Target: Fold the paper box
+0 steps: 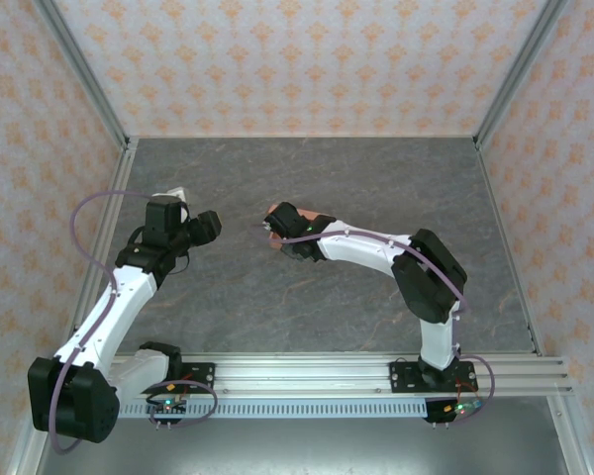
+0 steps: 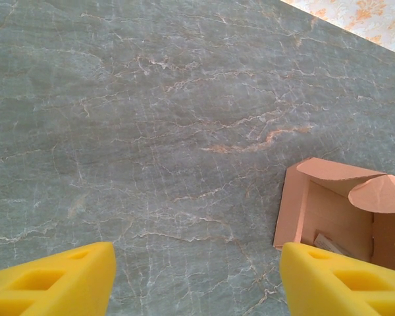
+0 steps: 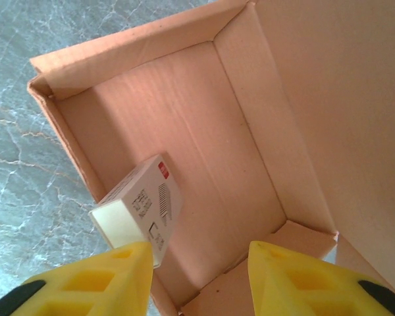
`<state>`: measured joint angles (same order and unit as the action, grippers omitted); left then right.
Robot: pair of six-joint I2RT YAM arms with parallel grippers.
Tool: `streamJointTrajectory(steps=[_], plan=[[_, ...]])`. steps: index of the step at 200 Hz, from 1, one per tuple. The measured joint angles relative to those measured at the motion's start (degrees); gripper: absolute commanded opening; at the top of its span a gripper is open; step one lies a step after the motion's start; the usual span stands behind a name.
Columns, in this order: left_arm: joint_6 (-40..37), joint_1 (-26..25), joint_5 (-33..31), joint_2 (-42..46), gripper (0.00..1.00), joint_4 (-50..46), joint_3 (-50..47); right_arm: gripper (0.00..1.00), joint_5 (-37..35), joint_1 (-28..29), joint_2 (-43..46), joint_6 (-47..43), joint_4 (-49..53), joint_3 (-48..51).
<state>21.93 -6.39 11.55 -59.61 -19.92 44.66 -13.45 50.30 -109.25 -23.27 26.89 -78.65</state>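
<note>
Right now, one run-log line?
paper box: lid open | left end effector: open, apart from box | right end effector: open, over box

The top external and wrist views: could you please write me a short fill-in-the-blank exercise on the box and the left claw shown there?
1. The salmon-orange cardboard box has its top flaps ____.
2. Inside it lies a small white packet bearing a ____ mark.
3. The left claw, with yellow fingers, stands open over the bare ____ marbled table.

Missing words: open; red; grey.
</note>
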Motion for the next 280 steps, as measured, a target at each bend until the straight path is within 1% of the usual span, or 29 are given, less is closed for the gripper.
streamJointTrajectory(steps=[16, 27, 59, 74, 87, 127, 175, 280], plan=[[0.00, 0.00, 0.00, 0.02, 0.67, 0.00, -0.07, 0.42, -0.07, -0.11, 0.02, -0.17, -0.57, 0.02], [-0.02, 0.00, 0.00, 0.02, 0.67, -0.02, -0.07, 0.46, 0.50, -0.20, 0.13, -0.46, -0.96, 0.28], [0.00, 0.00, 0.00, 0.02, 0.67, 0.00, -0.15, 0.56, 5.01, -0.26, 1.44, -2.16, -1.44, 2.56], [0.00, 0.00, 0.00, 0.02, 0.67, 0.02, -0.15, 0.59, 5.84, -0.22, 1.49, -2.80, -1.44, 2.67], [0.00, 0.00, 0.00, 0.02, 0.67, 0.00, -0.15, 0.59, 5.90, -0.22, 1.49, -3.26, -1.49, 2.67], [0.00, 0.00, 0.00, 0.02, 0.67, 0.00, -0.15, 0.56, 3.39, -0.22, 0.44, -3.85, -1.64, 2.45], [0.00, 0.00, 0.00, 0.02, 0.67, 0.00, -0.15, 0.48, -0.13, -0.22, -0.98, -3.87, -2.21, 2.38], [-0.02, 0.00, 0.00, 0.02, 0.67, 0.00, -0.15, 0.41, -0.04, -0.98, -0.42, -1.33, -2.91, 2.14]])
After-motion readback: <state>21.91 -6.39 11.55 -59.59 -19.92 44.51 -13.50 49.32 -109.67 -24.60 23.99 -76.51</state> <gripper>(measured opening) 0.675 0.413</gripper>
